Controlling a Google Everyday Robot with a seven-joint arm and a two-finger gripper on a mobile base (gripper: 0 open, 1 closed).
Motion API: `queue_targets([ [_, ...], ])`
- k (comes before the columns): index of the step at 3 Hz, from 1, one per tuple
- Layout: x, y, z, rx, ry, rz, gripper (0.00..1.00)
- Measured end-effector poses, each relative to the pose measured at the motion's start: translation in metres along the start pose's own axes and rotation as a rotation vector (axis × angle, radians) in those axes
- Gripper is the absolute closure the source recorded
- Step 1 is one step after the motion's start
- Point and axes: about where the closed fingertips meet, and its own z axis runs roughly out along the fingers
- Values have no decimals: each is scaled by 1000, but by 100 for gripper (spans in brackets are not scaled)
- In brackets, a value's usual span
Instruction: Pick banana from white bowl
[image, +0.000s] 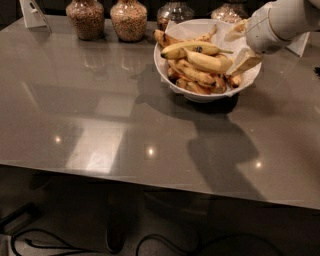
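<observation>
The white bowl (165, 67) stands at the back right of the table, lined with white paper and holding several bananas. The banana (207, 61), thick, smooth and bright yellow, lies across the middle of the pile. A slimmer yellow banana with a dark sticker (192, 48) lies just behind it, and small brown-blotched bananas (192, 77) lie below. My gripper (239, 47) hangs over the bowl's right side, open, with one fingertip (235, 33) near the far rim and the other (244, 61) just right of the banana's end. It holds nothing.
Several glass jars stand along the table's back edge, among them two filled jars (86, 17) (129, 19) at the left and one (175, 11) behind the bowl. A white card stand (33, 13) is at the back left. Cables lie on the floor below.
</observation>
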Motion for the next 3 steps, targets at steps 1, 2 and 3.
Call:
queue_targets([
  [1, 5, 2, 13, -15, -12, 15, 35],
  [2, 5, 9, 27, -40, -29, 32, 31],
  [3, 4, 14, 37, -57, -43, 43, 41],
])
